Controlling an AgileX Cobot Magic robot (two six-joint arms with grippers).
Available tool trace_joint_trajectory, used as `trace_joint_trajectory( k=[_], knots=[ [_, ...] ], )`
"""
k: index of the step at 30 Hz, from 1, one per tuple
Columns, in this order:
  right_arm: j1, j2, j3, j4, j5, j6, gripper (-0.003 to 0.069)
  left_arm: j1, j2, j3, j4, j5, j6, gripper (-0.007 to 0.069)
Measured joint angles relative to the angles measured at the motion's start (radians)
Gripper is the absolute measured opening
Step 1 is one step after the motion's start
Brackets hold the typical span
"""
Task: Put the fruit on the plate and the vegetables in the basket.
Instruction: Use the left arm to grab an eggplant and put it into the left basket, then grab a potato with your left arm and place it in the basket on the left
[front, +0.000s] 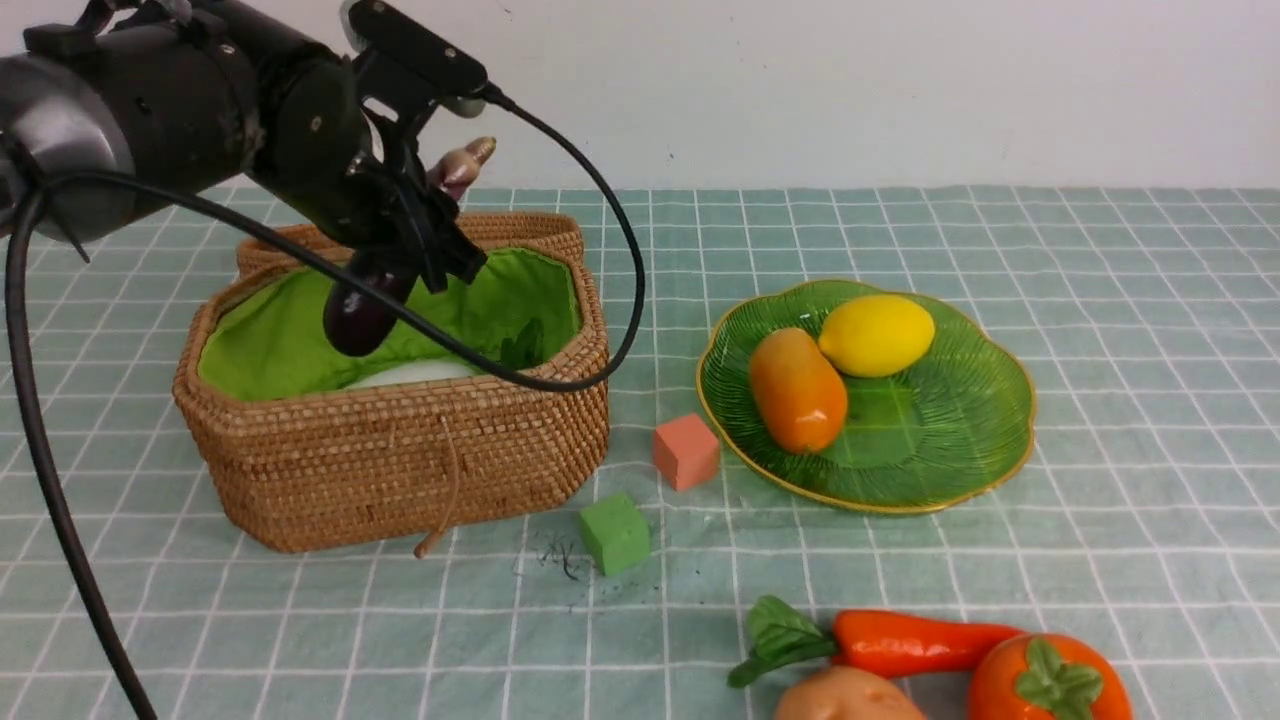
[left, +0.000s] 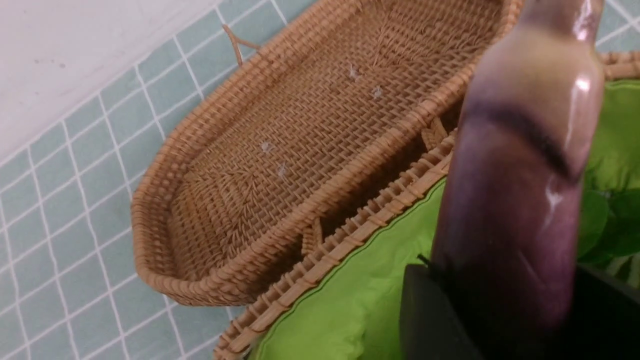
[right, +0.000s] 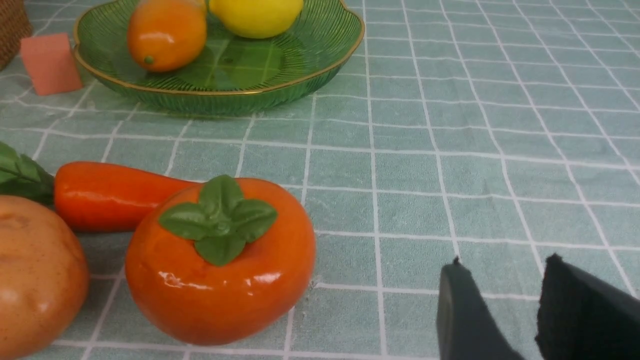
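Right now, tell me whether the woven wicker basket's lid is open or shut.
Open: the hinged wicker lid lies flipped back behind the green-lined basket.

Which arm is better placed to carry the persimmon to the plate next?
Right. The right pincer sits open and empty beside the persimmon, while the left pincer grips an eggplant over the basket.

Pink cube (front: 686, 452) near green cube (front: 614, 534), on checked cloth (front: 1100, 560).
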Motion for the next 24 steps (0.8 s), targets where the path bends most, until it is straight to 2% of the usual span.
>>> trace_joint_trajectory(
  k=[1,5,8,12,15,20,23,24],
  knots=[
    [0.0,0.0,0.0,0.0,0.0,0.0,0.0241,0.0,0.0,0.0,0.001,0.0,-0.003,0.0342],
    [0.0,0.0,0.0,0.0,0.0,0.0,0.0241,0.0,-0.001,0.0,0.007,0.015,-0.007,0.0521],
    [0.0,0.0,0.0,0.0,0.0,0.0,0.0241,0.0,-0.011,0.0,-0.005,0.062,-0.009,0.0627],
    [0.0,0.0,0.0,0.0,0.0,0.0,0.0241,-0.001,-0.04,0.0,-0.056,0.133,0.0,0.0661],
    [0.0,0.0,0.0,0.0,0.0,0.0,0.0241,-0.046,-0.101,0.015,-0.213,0.222,0.192,0.0649],
    [0.0,0.0,0.0,0.0,-0.001,0.0,0.0241,-0.234,-0.15,0.069,-0.464,0.317,0.595,0.0586],
    [0.0,0.0,0.0,0.0,-0.001,0.0,0.0241,-0.351,-0.143,0.104,-0.548,0.352,0.765,0.0554],
    [0.0,0.0,0.0,0.0,-0.001,0.0,0.0241,-0.351,-0.142,0.104,-0.551,0.353,0.765,0.0552]
  ],
)
